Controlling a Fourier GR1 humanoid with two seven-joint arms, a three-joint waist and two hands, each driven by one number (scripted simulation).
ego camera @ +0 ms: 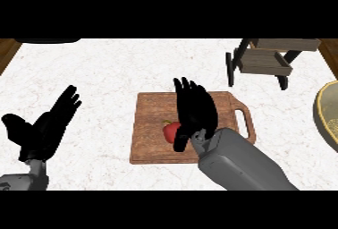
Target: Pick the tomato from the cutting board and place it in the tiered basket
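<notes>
tomato [170,130]: one, red, on the cutting board's lower middle, mostly hidden; only its left part shows past the right hand.
tomato from right hand: at about 8 o'clock of the palm, touching or just under the thumb side; the hand lies over it.
right hand [195,112]: fingers straight, pointing to 12 o'clock, thumb down beside the tomato; not yet curled round it, so open as I judge.
long axis: the tomato looks roundish, no clear long axis; the hand's length runs 6 to 12 o'clock.
nearer hand: the right, by far.
cutting board [148,147]: one, brown wood, handle at 3 o'clock.
tiered basket [265,61]: one, wooden shelves on a dark frame, at 1 o'clock from the board, well apart.
left hand [41,129]: open, fingers up, resting at 9 o'clock, well apart from the board.
yellowish rim [325,112]: one, partly cut off at 3 o'clock; what it is I cannot tell.
counts: one tomato, one board, one basket, two hands.
</notes>
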